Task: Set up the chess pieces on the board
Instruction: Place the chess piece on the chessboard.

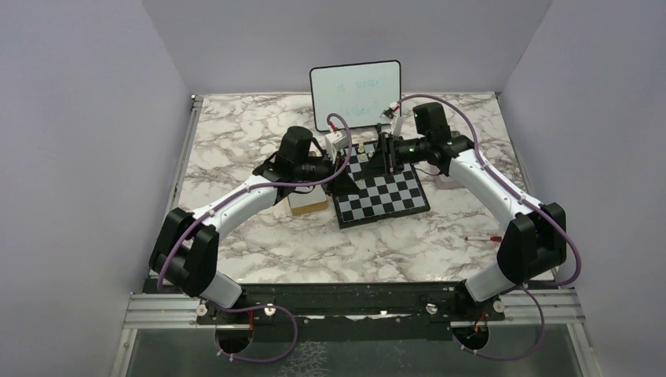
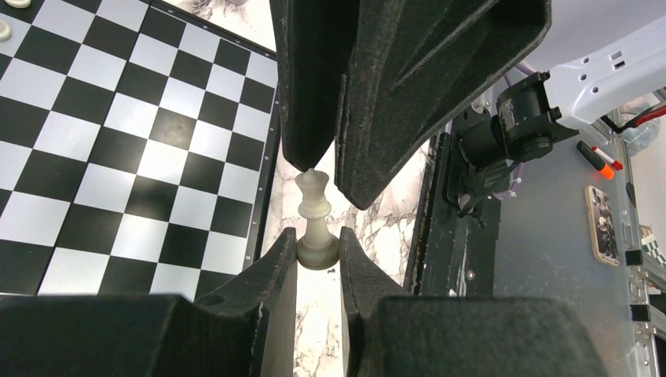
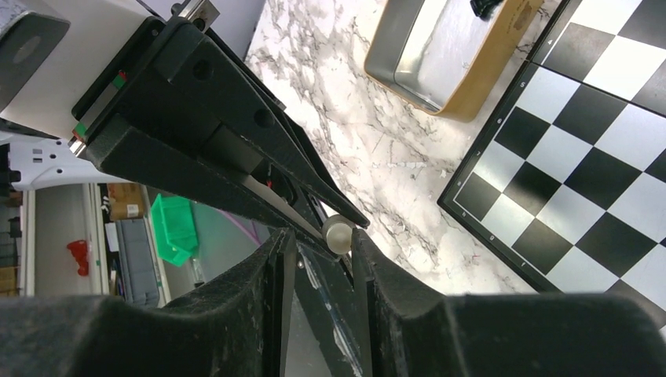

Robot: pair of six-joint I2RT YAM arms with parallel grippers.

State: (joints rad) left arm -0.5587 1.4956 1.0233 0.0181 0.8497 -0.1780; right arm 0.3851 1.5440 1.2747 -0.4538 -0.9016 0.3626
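Currently the left gripper (image 2: 317, 245) clamps the base of a tall pale chess piece (image 2: 315, 208). The piece is at lower centre of the left wrist view, upright, just right of the board (image 2: 118, 149) against the marble table (image 2: 381, 228). The right gripper (image 3: 320, 237) is narrowly parted around the piece's crown, with one finger touching it.

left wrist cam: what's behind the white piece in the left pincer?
Behind the white piece: marble table, outside the board border. The right pincer hides what lies past its top; the left pincer covers the surface beside its base.
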